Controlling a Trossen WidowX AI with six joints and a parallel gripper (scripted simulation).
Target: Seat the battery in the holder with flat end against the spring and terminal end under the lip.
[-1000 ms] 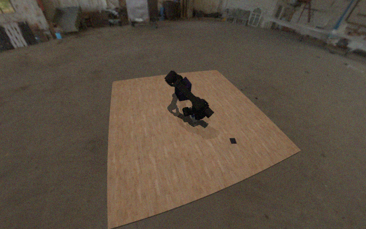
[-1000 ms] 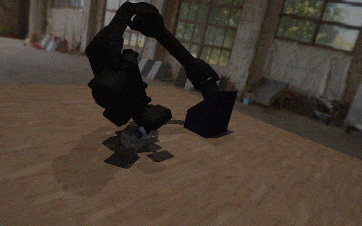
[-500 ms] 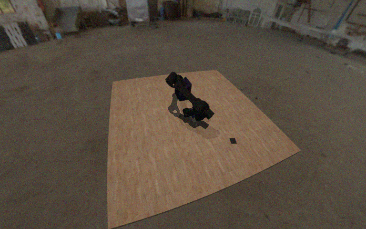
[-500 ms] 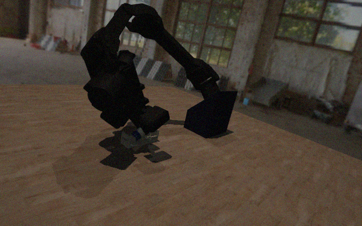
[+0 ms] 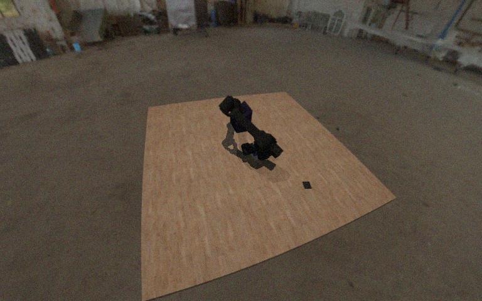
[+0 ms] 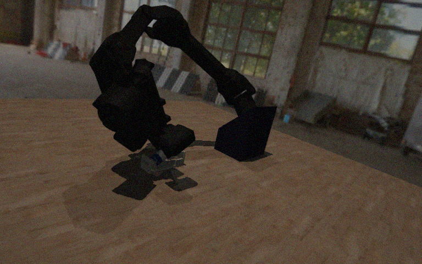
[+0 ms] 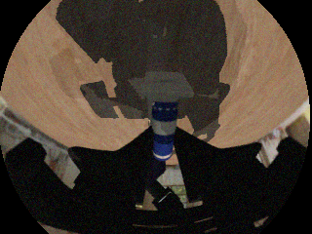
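My gripper (image 7: 163, 129) (image 6: 166, 148) (image 5: 250, 148) is shut on the battery (image 7: 163, 132) (image 6: 157, 158), a blue cylinder with white bands. The battery points away from the wrist camera, its far end at the near edge of the grey holder (image 7: 162, 85) (image 6: 148, 164). The holder sits on the wooden board (image 6: 279, 202) (image 5: 199, 219), right under the gripper. In the exterior view the gripper is low over the holder and the battery lies in or just above its tray; I cannot tell whether it touches. The spring and the lip are hidden by shadow and by the fingers.
The arm's dark base block (image 6: 245, 132) stands on the board just right of the holder. A small flat black square (image 5: 306, 184) lies on the board further right in the top view. The board is surrounded by grey floor (image 5: 71, 177).
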